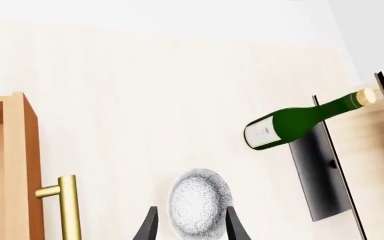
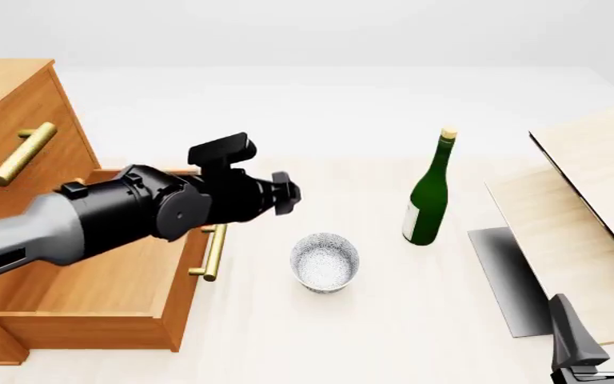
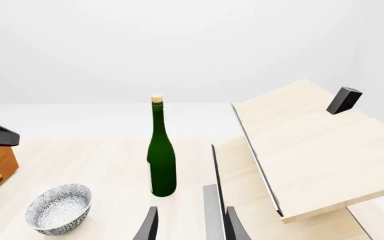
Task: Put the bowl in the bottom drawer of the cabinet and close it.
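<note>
The speckled white-grey bowl (image 2: 324,262) stands upright on the table just right of the cabinet (image 2: 29,112). The bottom drawer (image 2: 105,292) is pulled out, with its brass handle (image 2: 213,252) facing the bowl. My left gripper (image 1: 191,210) hovers above the bowl, open, and the bowl (image 1: 199,200) shows between its fingers. In the front view the left arm (image 2: 157,210) reaches over the drawer's front corner. My right gripper (image 2: 600,310) sits open and empty near the table's front right corner. The right wrist view shows the bowl (image 3: 58,207) off to one side.
A green bottle (image 2: 430,192) with a cork stands upright to the right of the bowl. Pale wooden boards (image 2: 595,184) lean at the right, with a dark panel (image 2: 510,280) under them. A higher drawer's handle (image 2: 13,156) juts from the cabinet front.
</note>
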Robot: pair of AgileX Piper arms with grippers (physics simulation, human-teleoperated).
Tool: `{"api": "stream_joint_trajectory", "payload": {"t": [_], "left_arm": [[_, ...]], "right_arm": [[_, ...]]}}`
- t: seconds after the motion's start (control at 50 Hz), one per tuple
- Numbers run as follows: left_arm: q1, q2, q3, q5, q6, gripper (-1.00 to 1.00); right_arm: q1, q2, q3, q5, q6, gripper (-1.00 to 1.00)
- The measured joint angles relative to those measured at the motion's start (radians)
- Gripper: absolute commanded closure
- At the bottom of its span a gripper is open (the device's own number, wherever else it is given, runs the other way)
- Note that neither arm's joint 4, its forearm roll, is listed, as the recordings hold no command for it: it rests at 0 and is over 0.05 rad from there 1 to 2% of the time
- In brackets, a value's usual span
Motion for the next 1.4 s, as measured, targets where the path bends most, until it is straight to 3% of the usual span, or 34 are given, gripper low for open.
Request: {"api": "stream_joint_trajectory", "payload": {"t": [0.7,1.4], "left_arm": [[-0.015,0.174,0.045,-0.161,-0.097,-1.0],[-0.024,0.267,0.072,-0.243,-0.149,-1.0]], "right_arm": [[0.0,0.0,0.0,0.0,0.0,-1.0],[0.0,0.0,0.0,0.0,0.0,-1.0]]}}
